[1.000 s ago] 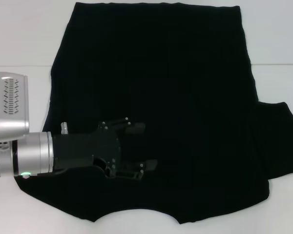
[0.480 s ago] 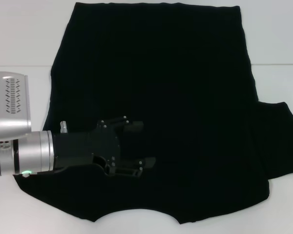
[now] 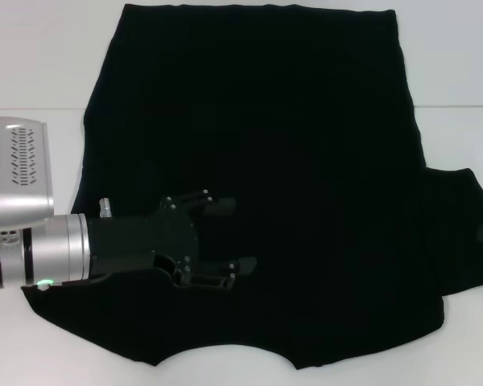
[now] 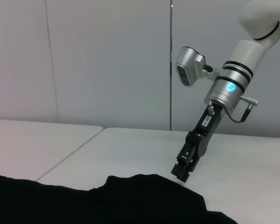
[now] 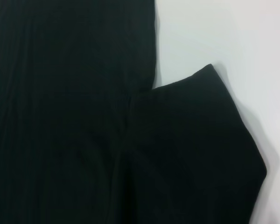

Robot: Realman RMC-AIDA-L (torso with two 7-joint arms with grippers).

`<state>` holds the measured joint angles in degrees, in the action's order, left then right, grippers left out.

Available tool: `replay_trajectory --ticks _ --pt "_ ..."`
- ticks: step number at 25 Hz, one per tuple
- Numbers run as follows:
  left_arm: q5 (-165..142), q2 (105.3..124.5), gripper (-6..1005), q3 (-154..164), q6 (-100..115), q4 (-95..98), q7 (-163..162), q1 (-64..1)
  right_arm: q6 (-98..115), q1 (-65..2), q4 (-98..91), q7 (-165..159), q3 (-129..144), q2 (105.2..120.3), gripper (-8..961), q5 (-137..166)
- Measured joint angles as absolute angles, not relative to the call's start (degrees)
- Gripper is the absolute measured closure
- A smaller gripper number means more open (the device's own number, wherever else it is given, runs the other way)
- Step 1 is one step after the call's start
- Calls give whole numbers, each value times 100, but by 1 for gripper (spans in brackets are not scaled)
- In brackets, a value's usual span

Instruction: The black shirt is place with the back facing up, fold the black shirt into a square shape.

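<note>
Left gripper (image 3: 225, 237) hovers low over the near-left part of the black shirt (image 3: 290, 161), its fingers spread apart and holding nothing. Under it runs a white table (image 3: 32, 72) (seamed, with pale wall panels behind). Spread flat, the shirt has its right sleeve reaching toward the table's right edge. Right gripper (image 4: 182, 171) hangs just beside that sleeve's tip; I cannot tell whether it is open or closed. Black fingers blur against black cloth.
</note>
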<state>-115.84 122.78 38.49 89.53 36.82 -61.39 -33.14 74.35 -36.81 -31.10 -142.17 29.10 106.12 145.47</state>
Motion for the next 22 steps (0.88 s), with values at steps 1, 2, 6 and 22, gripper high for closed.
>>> replay_trajectory --ticks 1,2,6,22 --pt "-11584 12278 80 3849 8953 3682 -6140 -3314 7391 -3693 -3091 -14220 2924 10622 183 14547" --pt "-11584 12278 80 3849 8953 3682 -6144 -3314 7350 -3698 -3088 -14228 2938 10631 185 14547" --pt "-11584 12276 81 3834 8952 3682 -6160 -3308 7237 -3726 -3085 -14276 3031 10664 190 14546" --pt "-11543 12262 86 3803 8867 3683 -6176 -3260 7093 -3809 -3261 -14518 3426 10760 647 14582"
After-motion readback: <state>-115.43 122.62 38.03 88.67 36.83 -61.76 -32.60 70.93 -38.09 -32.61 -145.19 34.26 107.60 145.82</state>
